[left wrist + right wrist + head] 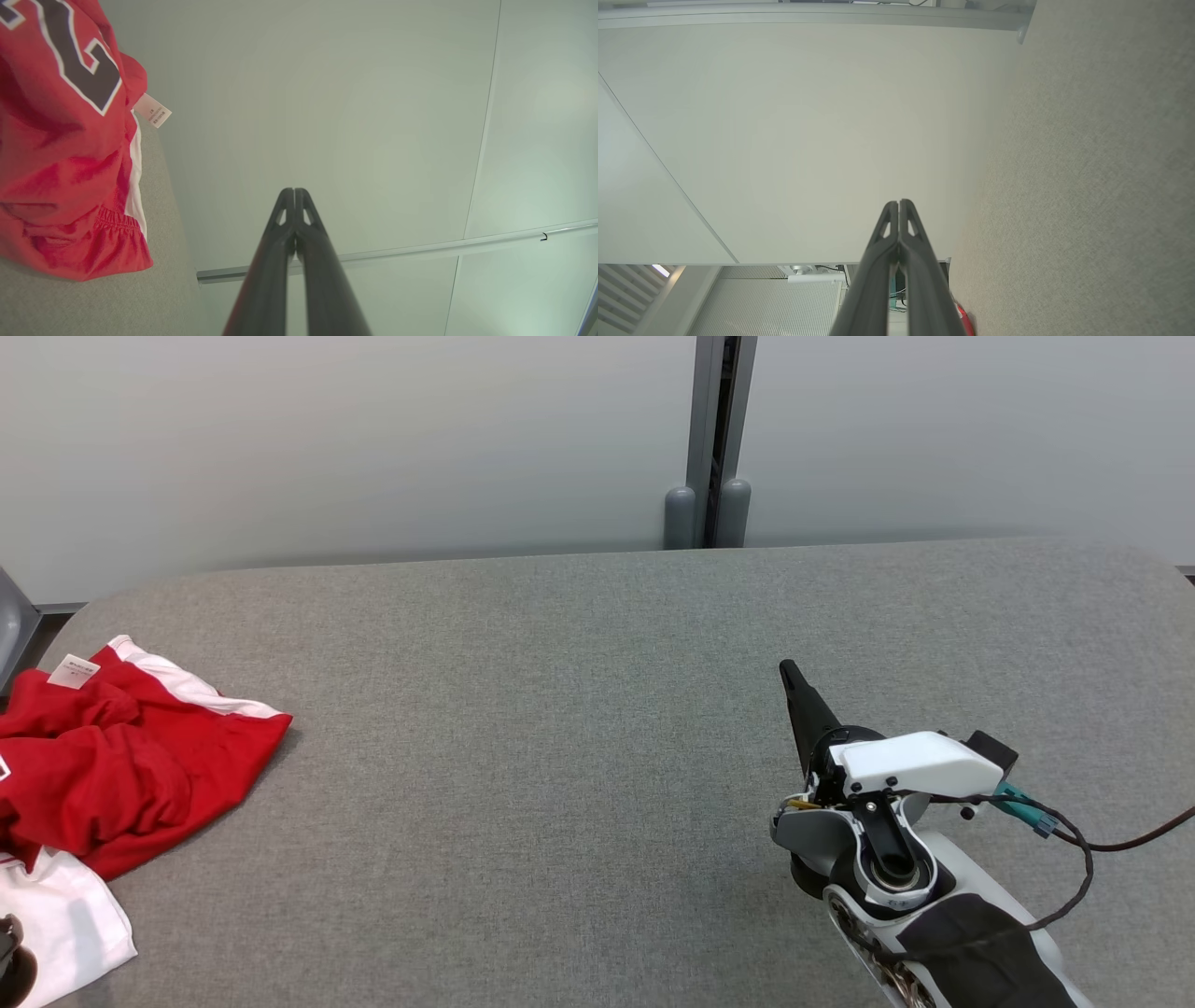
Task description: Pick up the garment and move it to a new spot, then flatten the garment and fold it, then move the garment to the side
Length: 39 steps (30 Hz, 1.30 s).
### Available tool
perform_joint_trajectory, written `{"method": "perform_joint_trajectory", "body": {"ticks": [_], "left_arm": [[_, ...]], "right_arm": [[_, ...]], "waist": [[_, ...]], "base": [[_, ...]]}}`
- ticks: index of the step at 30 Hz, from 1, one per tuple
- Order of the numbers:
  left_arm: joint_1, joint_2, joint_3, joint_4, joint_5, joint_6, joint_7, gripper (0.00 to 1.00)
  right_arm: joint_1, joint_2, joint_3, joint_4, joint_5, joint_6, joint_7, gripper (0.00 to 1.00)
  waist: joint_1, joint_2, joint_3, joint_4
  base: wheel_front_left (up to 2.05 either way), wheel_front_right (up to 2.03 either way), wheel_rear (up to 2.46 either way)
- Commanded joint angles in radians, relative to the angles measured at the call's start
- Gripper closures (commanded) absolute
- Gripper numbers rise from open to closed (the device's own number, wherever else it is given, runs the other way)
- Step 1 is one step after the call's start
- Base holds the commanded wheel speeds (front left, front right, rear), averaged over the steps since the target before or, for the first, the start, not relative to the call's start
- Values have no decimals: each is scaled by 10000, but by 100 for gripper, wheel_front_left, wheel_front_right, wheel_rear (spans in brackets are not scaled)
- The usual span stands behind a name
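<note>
Starting the first step, by the look of it: the garment (140, 761), red with white trim, lies crumpled on the grey table (597, 709) and nothing holds it, so pick-up is not yet begun. Right claw (792, 674) has its fingers pressed together and empty, hovering over bare table; the garment is well apart from it, far off to its left at the table's left edge. Left claw (294, 191) is likewise pinched closed on nothing, pointing past the table edge toward the pale wall (373, 116); the garment sits near it, up and to the left of its fingers in the left wrist view, not touching. White cloth (56, 915) lies just below the red in the head view; cannot tell if it is part of the same garment. Next move likely calls for the left claw, the nearer one, to spread its fingers, swing toward the heap and pinch a free edge such as the gathered hem. Writing: a white care tag (153, 110) carries small print, too small to read. A big dark numeral (79, 60) with white outline shows on the red, cut off by the frame, possibly a 2. No brand is readable.
</note>
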Motion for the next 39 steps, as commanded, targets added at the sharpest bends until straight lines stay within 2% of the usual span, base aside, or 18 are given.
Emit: {"method": "perform_joint_trajectory", "body": {"ticks": [1, 39], "left_arm": [[1, 27, -11, -17, -44, -32, -28, 100], [1, 27, -12, -18, -44, -32, -28, 100]], "right_arm": [[-75, -95, 17, -2, 33, 30, -38, 100], [-75, -95, 18, -2, 33, 30, -39, 100]], "waist": [[0, 0, 0, 0], [0, 0, 0, 0]], "base": [[0, 0, 0], [0, 0, 0]]}}
